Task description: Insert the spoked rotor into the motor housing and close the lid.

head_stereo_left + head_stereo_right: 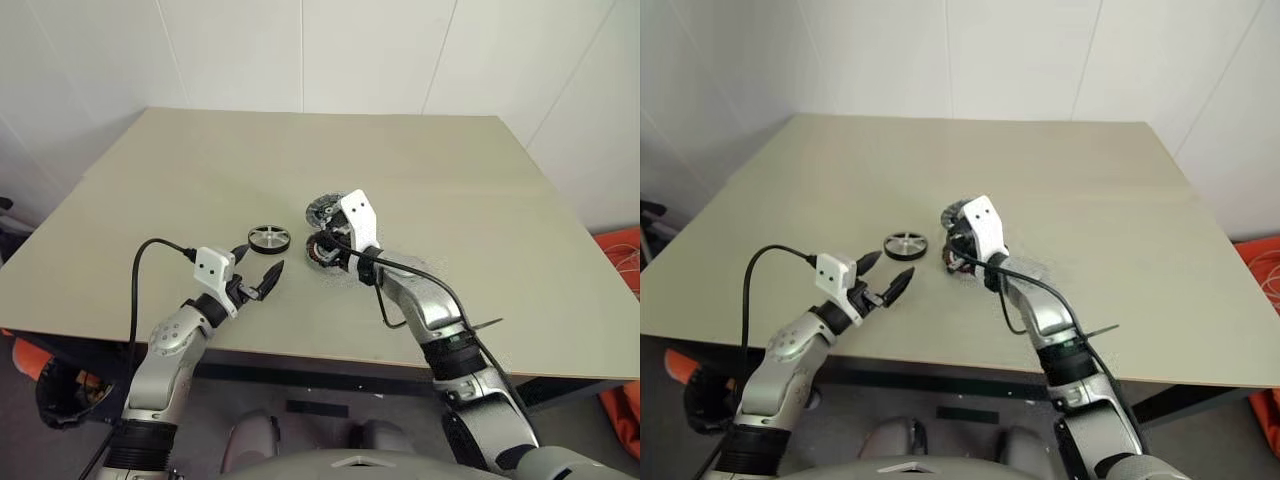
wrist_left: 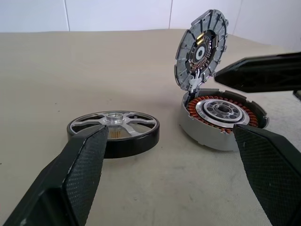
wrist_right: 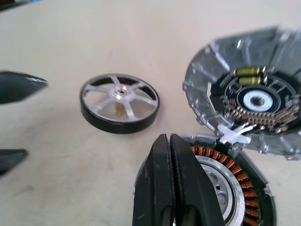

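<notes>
The spoked rotor (image 1: 268, 239), a black ring with silvery spokes, lies flat on the table. To its right sits the motor housing (image 2: 221, 120), its copper windings showing. The ribbed grey lid (image 2: 202, 49) stands up open, hinged at the housing's far rim. My left gripper (image 1: 258, 265) is open and empty, close in front of the rotor and level with it. My right gripper (image 3: 169, 139) is shut and empty. It hovers just over the housing's near rim, pointing toward the lid's hinge.
The beige table (image 1: 450, 160) stretches wide behind and to both sides of the parts, with white walls beyond. Its front edge runs just below my arms. An orange object (image 1: 622, 260) lies on the floor past the right edge.
</notes>
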You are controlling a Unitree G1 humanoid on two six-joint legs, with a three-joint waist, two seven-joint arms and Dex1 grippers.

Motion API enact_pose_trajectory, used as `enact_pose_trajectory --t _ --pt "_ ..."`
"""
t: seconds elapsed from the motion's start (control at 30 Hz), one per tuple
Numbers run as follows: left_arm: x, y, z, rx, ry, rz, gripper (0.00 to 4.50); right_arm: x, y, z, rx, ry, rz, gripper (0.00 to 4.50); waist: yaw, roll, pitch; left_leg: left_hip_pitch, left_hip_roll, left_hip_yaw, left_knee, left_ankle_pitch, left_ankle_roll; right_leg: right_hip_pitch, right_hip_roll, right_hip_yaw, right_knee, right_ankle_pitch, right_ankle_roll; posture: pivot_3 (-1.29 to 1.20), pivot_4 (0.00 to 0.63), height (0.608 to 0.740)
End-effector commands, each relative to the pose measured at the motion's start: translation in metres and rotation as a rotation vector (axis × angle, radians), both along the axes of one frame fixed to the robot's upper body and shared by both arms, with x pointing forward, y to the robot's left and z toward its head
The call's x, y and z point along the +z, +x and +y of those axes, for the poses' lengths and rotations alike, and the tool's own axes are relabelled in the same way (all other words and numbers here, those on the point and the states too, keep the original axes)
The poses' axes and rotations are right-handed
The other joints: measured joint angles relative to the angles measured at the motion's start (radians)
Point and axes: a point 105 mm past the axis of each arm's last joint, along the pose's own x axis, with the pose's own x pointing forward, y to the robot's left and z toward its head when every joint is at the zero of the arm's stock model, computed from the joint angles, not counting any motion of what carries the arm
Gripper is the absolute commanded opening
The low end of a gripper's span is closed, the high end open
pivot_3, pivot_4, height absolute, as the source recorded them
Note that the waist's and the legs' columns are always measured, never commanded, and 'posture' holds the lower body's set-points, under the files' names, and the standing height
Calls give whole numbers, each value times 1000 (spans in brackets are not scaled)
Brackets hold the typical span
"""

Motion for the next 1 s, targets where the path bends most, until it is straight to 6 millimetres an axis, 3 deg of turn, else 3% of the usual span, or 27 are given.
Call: enact_pose_trajectory --t 0.03,0.37,0.7,1.0 --pt "15 1 -1 -10 -4 -51 4500 18 -8 -1 2 34 -34 36 0 0 0 1 0 0 0 0 0 0 0 0 0 0 0 0 0 740" --pt "15 0 -1 -12 -4 -48 4500 -16 11 -9 -93 -45 33 36 -2 0 0 3 0 0 -1 1 -1 2 0 0 1 -4 6 0 0 740" --pt "14 -2 0 -5 -2 -48 4500 -23 20 -7 -101 -59 35 36 -2 0 0 -1 0 0 -1 1 -1 -2 0 0 1 -1 -1 0 0 740" --pt "11 0 4 4 -2 -42 4500 -27 14 4 -57 -70 56 36 -2 0 0 -1 0 0 -1 1 -1 -2 0 0 1 -1 -1 0 0 740"
